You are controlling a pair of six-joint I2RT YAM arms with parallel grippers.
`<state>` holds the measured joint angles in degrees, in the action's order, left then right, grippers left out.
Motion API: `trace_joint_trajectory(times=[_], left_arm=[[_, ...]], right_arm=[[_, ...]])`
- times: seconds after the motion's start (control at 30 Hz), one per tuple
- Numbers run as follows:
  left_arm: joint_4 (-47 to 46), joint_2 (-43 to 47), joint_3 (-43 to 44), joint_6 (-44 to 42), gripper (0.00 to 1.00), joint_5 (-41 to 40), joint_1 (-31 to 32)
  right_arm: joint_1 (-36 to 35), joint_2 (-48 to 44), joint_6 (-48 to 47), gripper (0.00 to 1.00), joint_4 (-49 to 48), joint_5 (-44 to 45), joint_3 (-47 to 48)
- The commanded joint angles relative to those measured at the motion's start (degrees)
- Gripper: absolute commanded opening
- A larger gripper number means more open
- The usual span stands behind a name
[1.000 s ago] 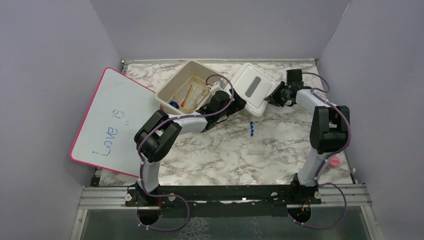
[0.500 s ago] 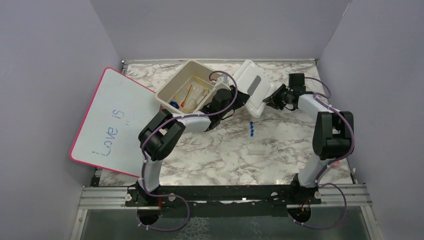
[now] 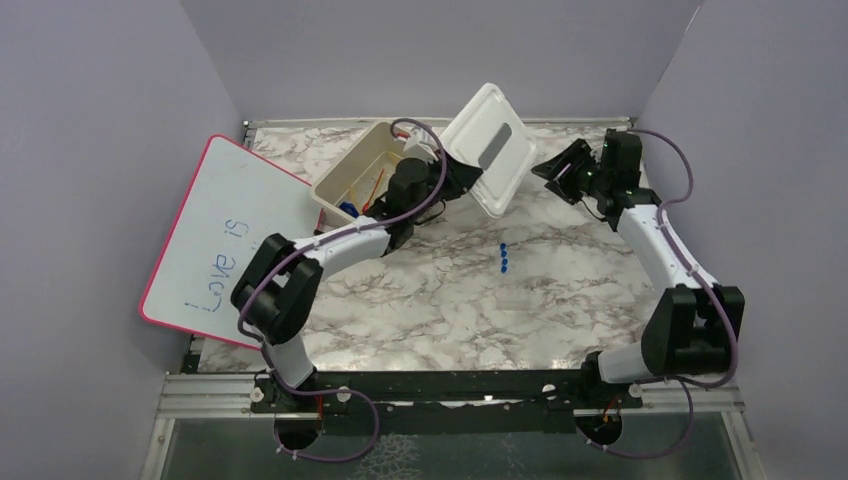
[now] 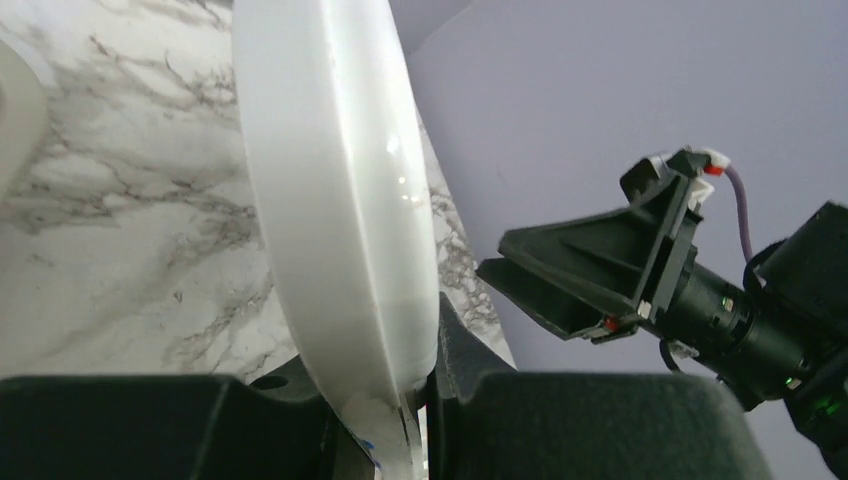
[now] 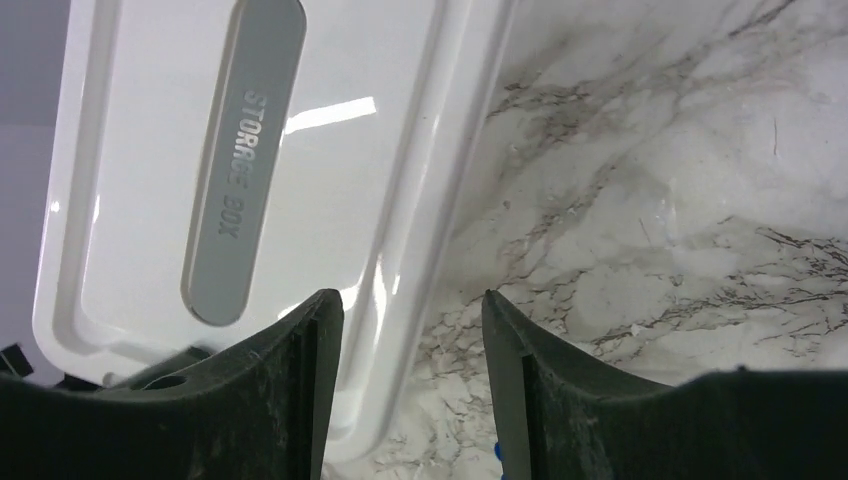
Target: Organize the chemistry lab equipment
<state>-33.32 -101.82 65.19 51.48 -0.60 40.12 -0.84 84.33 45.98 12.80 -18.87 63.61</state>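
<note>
My left gripper (image 3: 466, 188) is shut on the lower edge of the white lid (image 3: 488, 146) and holds it tilted up in the air beside the beige tub (image 3: 340, 178). In the left wrist view the lid's rim (image 4: 340, 200) is pinched between the fingers (image 4: 560, 420). My right gripper (image 3: 556, 170) stands open just right of the lid, touching nothing. In the right wrist view the lid (image 5: 200, 150) lies beyond the open gripper (image 5: 410, 320). The tub holds small lab items, among them a red-tipped dropper (image 3: 377, 186) and a blue-based vial (image 3: 348, 208). Four tiny blue caps (image 3: 503, 258) and a clear tube (image 3: 520, 298) lie on the marble table.
A pink-rimmed whiteboard (image 3: 220, 240) leans over the table's left edge next to the tub. Lilac walls close in the back and both sides. The right arm's elbow (image 3: 695, 325) stands near the front right corner.
The left gripper shut on the lid and raised it toward the tub. The right gripper let go of the lid, opened and rose.
</note>
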Motion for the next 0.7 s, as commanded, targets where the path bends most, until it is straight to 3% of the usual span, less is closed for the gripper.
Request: trace_joint_trajectory(times=[0.0, 0.13, 0.33, 0.53, 0.67], left_arm=[[7.7, 10.4, 1.5, -2.8, 0.0, 6.3, -4.9], [21.2, 17.0, 3.2, -2.9, 0.0, 8.1, -10.5], [34.2, 23.5, 5.2, -4.1, 0.0, 20.0, -21.9], [37.0, 25.9, 3.1, -3.1, 0.0, 33.1, -31.4], [33.9, 25.8, 0.9, -0.1, 0.0, 39.6, -35.0]], right_arm=[[0.1, -8.6, -3.0, 0.58, -1.9, -2.2, -1.9], [0.1, -13.4, -3.7, 0.58, -1.0, -4.0, -3.5], [0.0, -17.8, -3.6, 0.58, -1.2, -5.5, -5.9], [-1.9, -17.0, -3.1, 0.58, -2.2, -7.5, -6.7], [-5.1, -15.9, -2.5, 0.57, -3.5, -6.3, -6.5]])
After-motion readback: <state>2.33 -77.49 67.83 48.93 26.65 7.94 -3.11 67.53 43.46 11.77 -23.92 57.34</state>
